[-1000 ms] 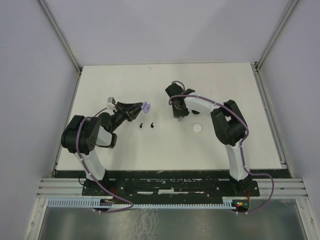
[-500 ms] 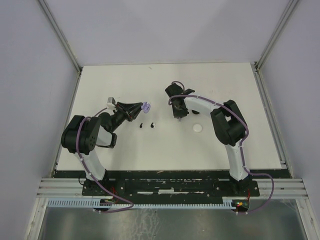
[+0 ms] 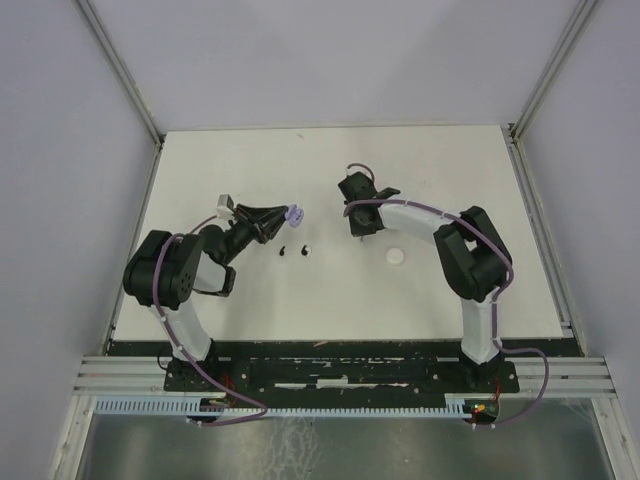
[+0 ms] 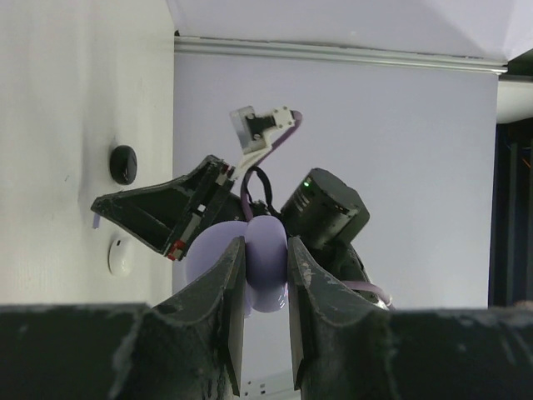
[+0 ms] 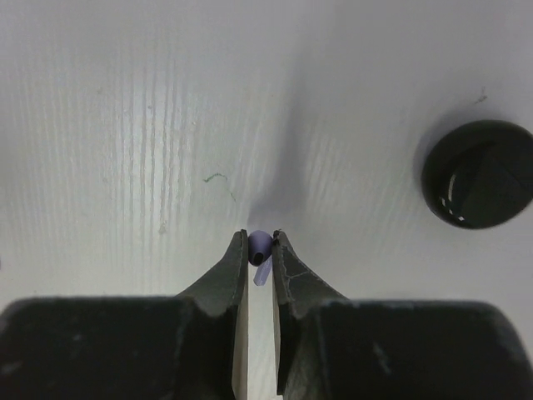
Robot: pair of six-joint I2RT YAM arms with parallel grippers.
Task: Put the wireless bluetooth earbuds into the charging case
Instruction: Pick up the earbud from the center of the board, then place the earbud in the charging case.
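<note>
The left hand point(image 4: 265, 247) is clamped on the lilac charging case point(image 4: 266, 265). Its two fingers point(image 4: 236, 283) press against opposite sides of the rounded shell. The case is lifted off the table point(image 3: 250, 170) and sticks out past the fingertips toward the right arm.

The right hand point(image 5: 260, 242) is pinched tight on the lilac earbud point(image 5: 259, 247). The bud sits right at the tips of the fingers point(image 5: 223, 287), with its short stem running back between them. From these views I cannot tell whether the bud touches the table or is just clear of it.

The black earbud point(image 3: 285, 250) and the white earbud point(image 3: 306, 248) lie loose on the table, side by side and apart from each other. They are between the two hands and nearer the left one, a little toward the arm bases from the case it holds. Neither hand touches them.

A glossy black disc point(image 5: 476, 173) rests on the table near the right hand, ahead of its fingertips and off to one side, clear of the fingers. A white disc point(image 3: 396, 257) lies near the right hand too, on its outer side and toward the bases.
</note>
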